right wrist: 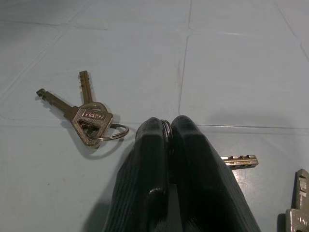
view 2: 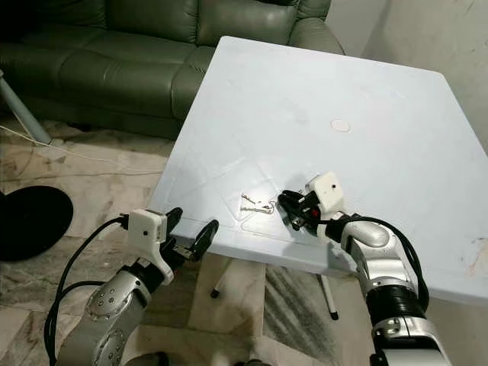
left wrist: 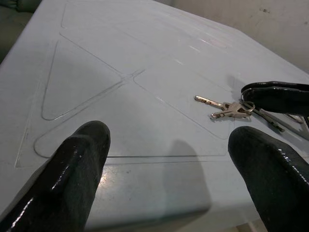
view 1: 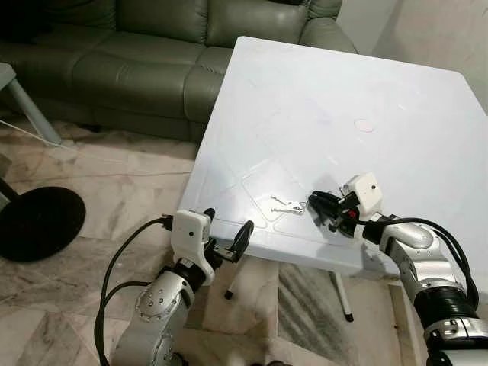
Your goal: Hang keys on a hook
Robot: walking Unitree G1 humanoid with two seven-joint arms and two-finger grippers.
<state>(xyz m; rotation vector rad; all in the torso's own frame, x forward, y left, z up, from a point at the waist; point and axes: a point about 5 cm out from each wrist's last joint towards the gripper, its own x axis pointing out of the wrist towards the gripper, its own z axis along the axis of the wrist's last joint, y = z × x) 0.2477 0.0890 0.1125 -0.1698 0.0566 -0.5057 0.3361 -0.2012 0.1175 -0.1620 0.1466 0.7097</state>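
Two brass keys [right wrist: 87, 118] joined on a small split ring lie flat on the pale blue bench [view 1: 366, 84], near its front edge and just outside the moulded triangle lines. The right claw [view 1: 324, 206] rests low on the bench just beside them, fingers clenched together; in the right wrist view a thin metal ring [right wrist: 166, 129] is pinched between the fingertips, and more key blades [right wrist: 239, 161] poke out beneath the fingers. Whether that pinched ring links to the two loose keys cannot be told. The left claw [view 1: 227, 232] hovers at the bench's front edge, fingers spread wide and grasping nothing, well apart from the keys. Behind the bench stands a dark green leather sofa [view 1: 137, 53] on a marble floor [view 1: 114, 175].
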